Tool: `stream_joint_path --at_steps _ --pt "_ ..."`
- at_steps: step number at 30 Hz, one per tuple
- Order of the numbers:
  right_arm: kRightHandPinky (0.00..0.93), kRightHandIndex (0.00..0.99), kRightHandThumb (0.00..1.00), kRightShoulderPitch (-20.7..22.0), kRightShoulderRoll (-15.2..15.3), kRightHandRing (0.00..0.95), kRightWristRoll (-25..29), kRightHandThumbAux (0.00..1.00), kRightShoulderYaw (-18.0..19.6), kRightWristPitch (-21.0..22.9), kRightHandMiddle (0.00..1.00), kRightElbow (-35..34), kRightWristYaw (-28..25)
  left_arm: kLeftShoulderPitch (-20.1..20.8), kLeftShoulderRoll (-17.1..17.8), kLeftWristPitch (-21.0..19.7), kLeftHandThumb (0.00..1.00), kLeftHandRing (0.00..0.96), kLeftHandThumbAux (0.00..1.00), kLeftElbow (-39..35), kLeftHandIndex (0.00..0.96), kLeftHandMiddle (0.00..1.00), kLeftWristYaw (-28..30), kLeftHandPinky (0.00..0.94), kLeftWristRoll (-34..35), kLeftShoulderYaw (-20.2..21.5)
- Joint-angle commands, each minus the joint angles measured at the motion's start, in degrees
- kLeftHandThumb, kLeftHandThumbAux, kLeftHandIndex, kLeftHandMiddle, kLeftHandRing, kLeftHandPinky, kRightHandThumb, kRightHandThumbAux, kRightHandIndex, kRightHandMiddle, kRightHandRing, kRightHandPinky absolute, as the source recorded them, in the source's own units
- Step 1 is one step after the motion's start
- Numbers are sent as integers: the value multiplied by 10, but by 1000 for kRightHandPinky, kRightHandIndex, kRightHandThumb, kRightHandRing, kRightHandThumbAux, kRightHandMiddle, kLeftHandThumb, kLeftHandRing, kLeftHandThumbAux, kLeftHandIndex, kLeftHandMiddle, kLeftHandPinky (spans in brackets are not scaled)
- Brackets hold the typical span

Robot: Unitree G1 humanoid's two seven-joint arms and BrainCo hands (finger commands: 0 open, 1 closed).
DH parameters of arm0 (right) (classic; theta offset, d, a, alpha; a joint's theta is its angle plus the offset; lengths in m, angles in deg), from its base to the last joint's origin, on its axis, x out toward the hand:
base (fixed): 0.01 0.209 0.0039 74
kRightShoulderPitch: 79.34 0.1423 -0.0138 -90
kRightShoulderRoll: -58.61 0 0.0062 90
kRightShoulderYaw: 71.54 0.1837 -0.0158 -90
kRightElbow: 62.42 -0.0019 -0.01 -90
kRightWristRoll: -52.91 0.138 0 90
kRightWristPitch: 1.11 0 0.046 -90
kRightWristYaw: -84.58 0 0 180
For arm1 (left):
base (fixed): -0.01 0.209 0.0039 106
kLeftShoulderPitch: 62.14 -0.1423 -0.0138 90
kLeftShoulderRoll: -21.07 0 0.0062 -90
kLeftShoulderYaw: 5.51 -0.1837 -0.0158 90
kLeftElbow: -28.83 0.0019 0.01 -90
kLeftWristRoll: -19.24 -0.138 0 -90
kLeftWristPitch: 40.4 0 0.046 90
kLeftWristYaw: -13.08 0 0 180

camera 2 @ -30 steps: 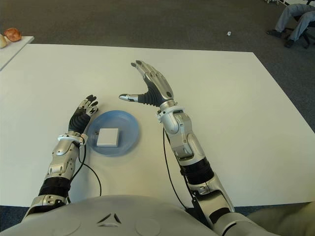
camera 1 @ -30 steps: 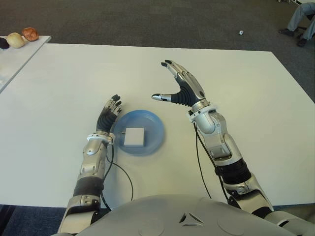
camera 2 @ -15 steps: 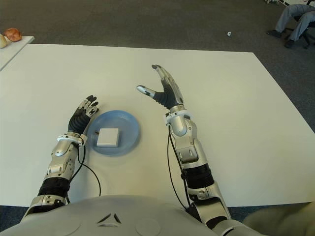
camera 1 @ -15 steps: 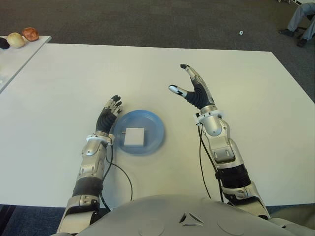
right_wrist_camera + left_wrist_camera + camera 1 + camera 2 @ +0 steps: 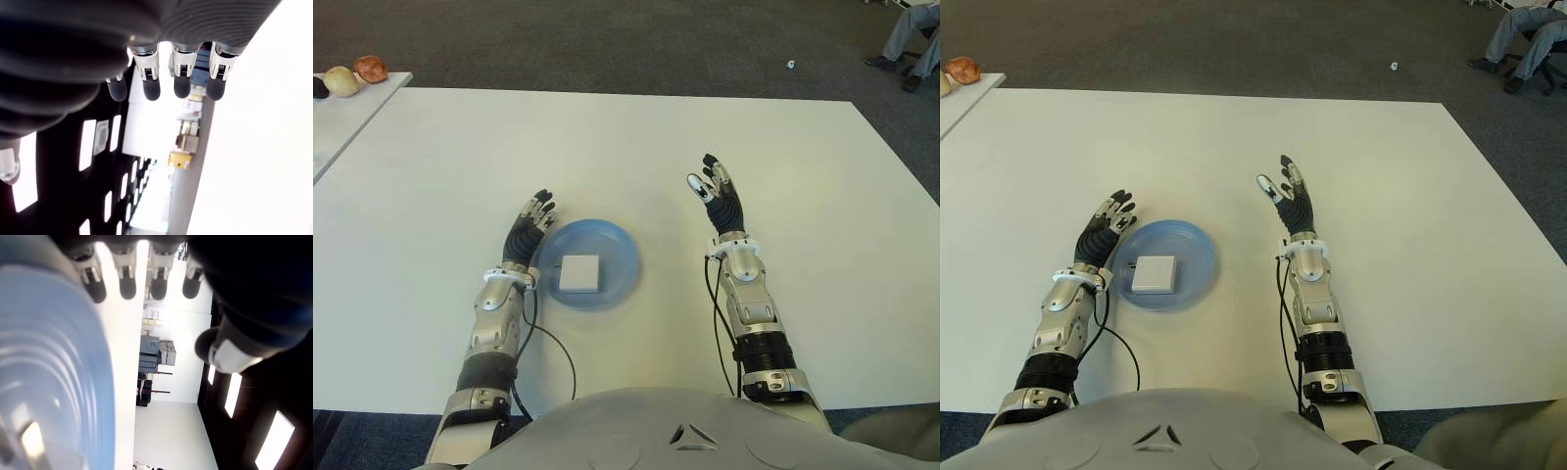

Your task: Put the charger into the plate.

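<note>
In the eye views the charger lies flat in the plate, so the task looks done — the right hand has pulled back from over the plate and now shows well to its right, lower over the table. The left hand stays just beside the plate's left rim. Left wrist view: fingers straight, holding nothing, plate close by. Right wrist view: fingers extended, empty too.
</note>
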Motion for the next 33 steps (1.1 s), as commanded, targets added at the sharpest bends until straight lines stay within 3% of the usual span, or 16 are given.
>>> stream_joint_path --at_steps 1,15,22,33 --pt "0 0 74 -4 -16 0 25 461 10 -18 0 35 8 -5 2 -5 0 0 606 7 0 0 5 0 2 2" --pt "0 0 1 -4 -28 0 63 556 30 -37 0 116 -2 -5 6 -8 0 0 598 2 0 0 15 0 4 1" --pt "0 0 0 7 -36 0 106 589 51 -65 0 186 -34 -4 8 -9 0 0 594 1 0 0 14 0 2 1" --pt "0 0 0 4 -48 0 98 615 42 -92 0 232 -34 -6 5 -14 0 0 588 -6 0 0 6 0 -3 -1"
